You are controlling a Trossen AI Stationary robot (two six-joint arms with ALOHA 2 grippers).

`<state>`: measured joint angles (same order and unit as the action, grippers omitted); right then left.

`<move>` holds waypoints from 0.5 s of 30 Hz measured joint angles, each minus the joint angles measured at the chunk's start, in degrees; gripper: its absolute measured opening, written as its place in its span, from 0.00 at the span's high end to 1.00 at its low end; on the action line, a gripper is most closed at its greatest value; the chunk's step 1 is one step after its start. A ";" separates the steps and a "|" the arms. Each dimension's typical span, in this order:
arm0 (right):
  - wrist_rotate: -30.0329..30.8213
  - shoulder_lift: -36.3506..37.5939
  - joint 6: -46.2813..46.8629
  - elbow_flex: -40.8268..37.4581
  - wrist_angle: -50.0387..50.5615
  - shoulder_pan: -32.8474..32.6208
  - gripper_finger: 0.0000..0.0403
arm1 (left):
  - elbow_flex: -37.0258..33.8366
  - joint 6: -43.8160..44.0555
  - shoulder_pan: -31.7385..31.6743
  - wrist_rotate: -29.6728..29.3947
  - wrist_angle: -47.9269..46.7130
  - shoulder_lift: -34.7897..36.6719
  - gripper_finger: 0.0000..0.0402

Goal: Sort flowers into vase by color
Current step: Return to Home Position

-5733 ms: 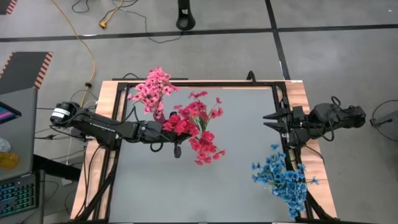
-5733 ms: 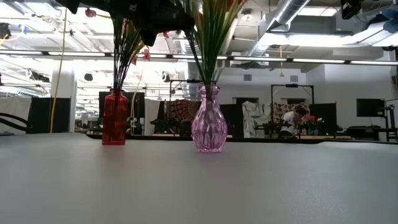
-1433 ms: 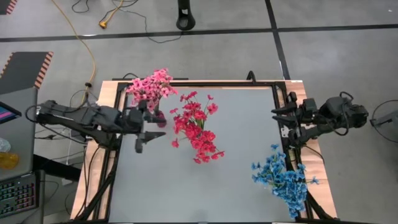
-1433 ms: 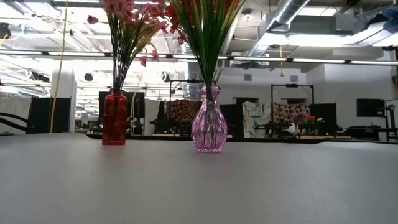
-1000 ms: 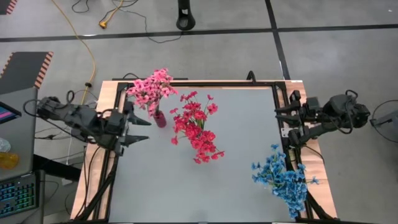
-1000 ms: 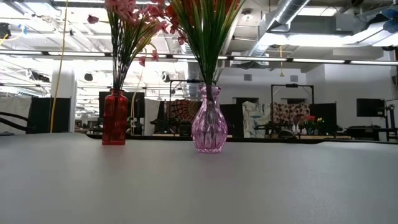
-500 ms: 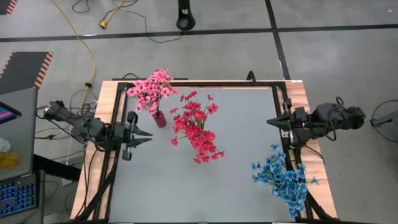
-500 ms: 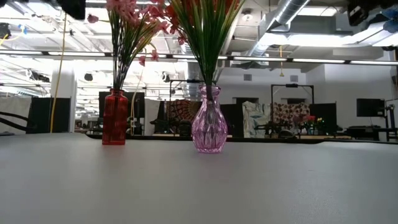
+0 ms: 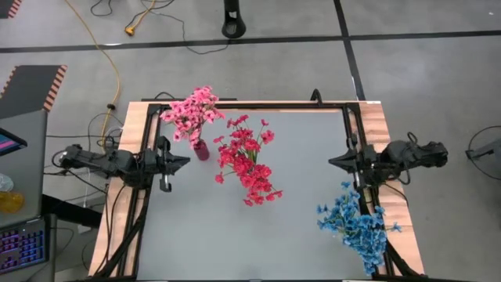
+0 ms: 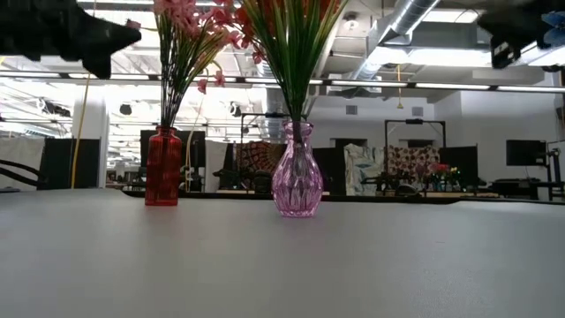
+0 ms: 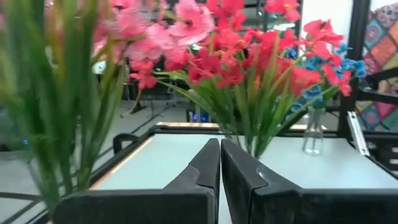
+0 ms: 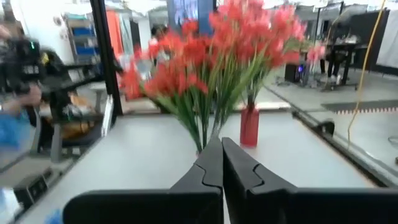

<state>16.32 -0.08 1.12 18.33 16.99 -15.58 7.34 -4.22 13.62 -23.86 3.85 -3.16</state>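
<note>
Both arms have pulled back: left gripper is no longer over the red flowers and now sits at the left edge of the counter. Right gripper is at the right edge, about where it was.

High view: pink flowers are just ahead of the left gripper and to one side, standing in the red vase. Red flowers are farther ahead of it, between the two grippers. Blue flowers are close beside the right gripper. No loose sprigs lie on the counter, so sorting looks done. The arms seem tucked aside for homing.

Low view: red vase and pink vase stand upright and apart, stems in each. Both grippers hang high, one off to either side.

Left wrist view: gripper closed tight, nothing held. Red flowers are straight ahead, with the transparent vase holding the blue ones beyond.

Right wrist view: gripper closed too, empty. Red flowers are ahead, the red vase behind them.
</note>
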 joint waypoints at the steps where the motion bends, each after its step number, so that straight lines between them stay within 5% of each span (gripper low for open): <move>1: 0.05 -0.10 0.20 -0.51 0.01 -0.01 0.94 | -0.62 -0.02 -0.44 -0.07 -0.12 1.14 1.00; 15: 0.43 -0.12 -1.36 -8.12 -13.04 0.15 0.94 | -6.78 -0.88 -6.21 0.63 2.98 2.91 1.00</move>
<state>16.75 -0.20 -0.24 10.22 3.96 -15.43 0.56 -5.10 7.41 -23.23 6.83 -0.25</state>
